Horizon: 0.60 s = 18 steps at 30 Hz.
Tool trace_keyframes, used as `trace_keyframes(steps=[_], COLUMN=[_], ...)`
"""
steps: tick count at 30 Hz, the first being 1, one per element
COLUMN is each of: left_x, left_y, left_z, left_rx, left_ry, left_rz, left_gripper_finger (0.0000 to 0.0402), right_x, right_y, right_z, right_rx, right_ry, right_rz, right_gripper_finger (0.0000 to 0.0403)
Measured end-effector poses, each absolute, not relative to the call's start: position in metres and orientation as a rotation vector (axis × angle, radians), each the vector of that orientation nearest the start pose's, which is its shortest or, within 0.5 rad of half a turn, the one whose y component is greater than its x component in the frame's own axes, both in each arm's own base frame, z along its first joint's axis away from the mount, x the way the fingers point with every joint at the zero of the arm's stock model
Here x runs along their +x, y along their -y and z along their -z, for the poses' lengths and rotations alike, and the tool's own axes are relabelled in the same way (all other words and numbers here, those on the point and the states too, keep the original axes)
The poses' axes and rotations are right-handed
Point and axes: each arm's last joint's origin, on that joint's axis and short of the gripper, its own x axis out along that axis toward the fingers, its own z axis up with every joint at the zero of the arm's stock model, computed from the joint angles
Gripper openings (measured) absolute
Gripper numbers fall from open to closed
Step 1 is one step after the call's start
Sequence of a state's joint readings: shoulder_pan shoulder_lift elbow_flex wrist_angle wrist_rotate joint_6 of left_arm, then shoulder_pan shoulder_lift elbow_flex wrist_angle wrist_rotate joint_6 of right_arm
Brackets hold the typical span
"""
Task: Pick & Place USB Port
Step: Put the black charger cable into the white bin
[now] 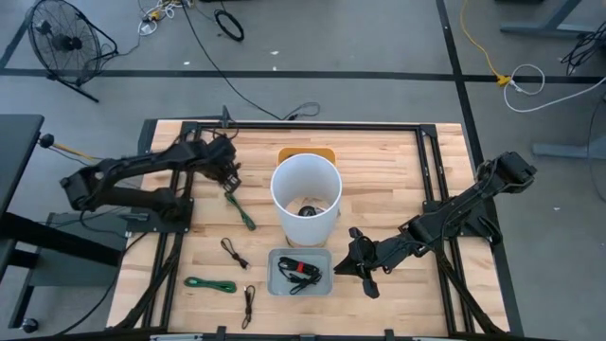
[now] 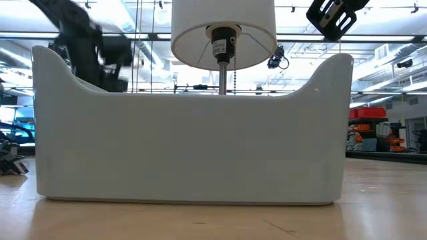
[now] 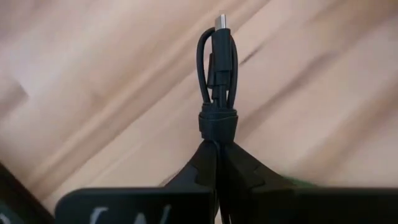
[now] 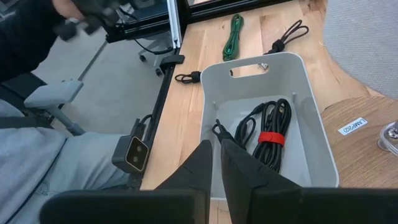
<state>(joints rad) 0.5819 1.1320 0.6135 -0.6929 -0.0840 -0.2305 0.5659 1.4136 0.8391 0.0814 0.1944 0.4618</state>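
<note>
Black cable — left hand clamped shut

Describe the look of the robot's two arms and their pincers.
Both the left arm and the right arm are black, built of slim jointed segments. The left pincer and the right pincer each end in two matte black, wedge-shaped fingers tapering to points.

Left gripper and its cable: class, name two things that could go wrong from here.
1. The left gripper is shut only on the end of the black coiled cable; it might slip out in transit.
2. The lamp stands near it and the grey bin; the dangling cable could snag the shade.
</note>
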Motion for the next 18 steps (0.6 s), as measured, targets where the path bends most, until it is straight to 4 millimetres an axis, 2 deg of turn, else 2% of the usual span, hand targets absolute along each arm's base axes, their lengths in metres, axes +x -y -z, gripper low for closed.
trace_keyframes(steps=[3, 9, 13, 18], left_x=[0.16, 0.163, 0.156, 0.152], left_y=[-0.088, -0.038, -0.005, 0.032], left_z=[-0.218, -0.275, -0.296, -0.299], left_rx=[-0.472, -0.477, -0.479, -0.462], left_ry=[-1.018, -0.793, -0.734, -0.741], left_rz=[-0.635, -0.298, -0.119, -0.03], left_gripper_finger=[0.0009, 0.0009, 0.0009, 0.0009], right_x=[0.258, 0.258, 0.258, 0.258], right_y=[-0.157, -0.157, -0.157, -0.157], right_z=[-0.236, -0.236, -0.236, -0.236], right_rx=[0.264, 0.269, 0.273, 0.275], right_ry=[-0.532, -0.533, -0.534, -0.534], right_rz=[-0.249, -0.248, -0.247, -0.247], right_gripper_finger=[0.0038, 0.0038, 0.0038, 0.0038])
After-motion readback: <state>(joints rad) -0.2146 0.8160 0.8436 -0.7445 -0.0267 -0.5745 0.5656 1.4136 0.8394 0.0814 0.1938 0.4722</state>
